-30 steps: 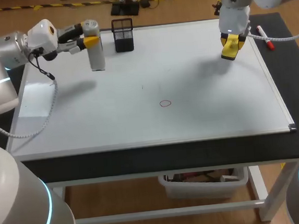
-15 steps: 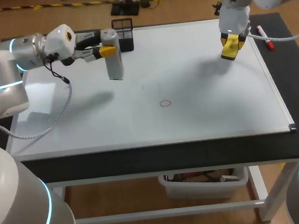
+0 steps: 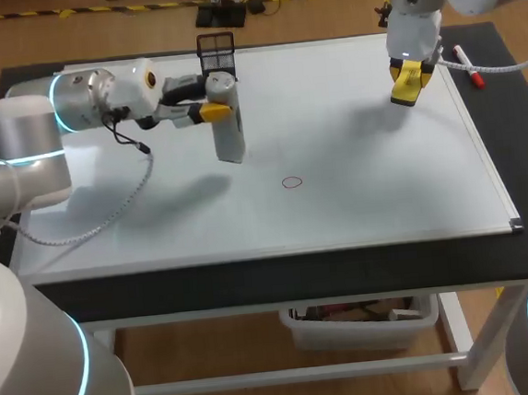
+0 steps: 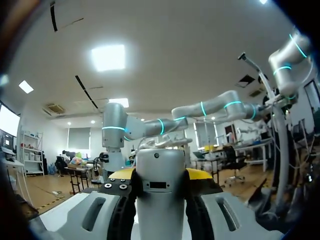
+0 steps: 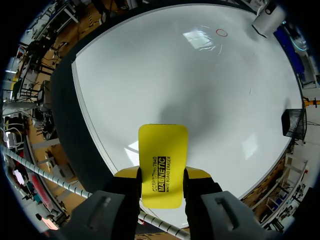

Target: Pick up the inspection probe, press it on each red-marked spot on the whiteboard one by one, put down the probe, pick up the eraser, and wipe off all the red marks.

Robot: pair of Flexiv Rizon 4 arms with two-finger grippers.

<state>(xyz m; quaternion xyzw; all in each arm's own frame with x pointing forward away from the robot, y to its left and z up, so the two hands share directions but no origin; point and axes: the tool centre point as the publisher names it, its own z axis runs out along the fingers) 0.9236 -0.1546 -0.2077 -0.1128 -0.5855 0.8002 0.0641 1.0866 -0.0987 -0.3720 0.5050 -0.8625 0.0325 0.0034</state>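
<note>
My left gripper [image 3: 211,104] is shut on the grey inspection probe [image 3: 227,119], holding it upright above the whiteboard [image 3: 355,180], left of and behind the red circle mark [image 3: 291,182]. From the left wrist the probe [image 4: 160,197] fills the gap between the yellow-tipped fingers [image 4: 121,174]. My right gripper [image 3: 408,76] hangs over the board's far right, shut on the yellow eraser [image 3: 406,85]. Seen from the right wrist, the eraser [image 5: 162,164] sticks out past the fingers, with the red mark [image 5: 221,32] far ahead.
A black mesh pen holder [image 3: 216,50] stands at the board's back edge, just behind the probe. A red marker [image 3: 469,67] lies on the black mat right of the board. A cable trails from my left arm across the board's left side.
My left arm has carried the probe rightward and forward over the board, from the back left toward the red mark. The right arm and eraser have stayed still.
</note>
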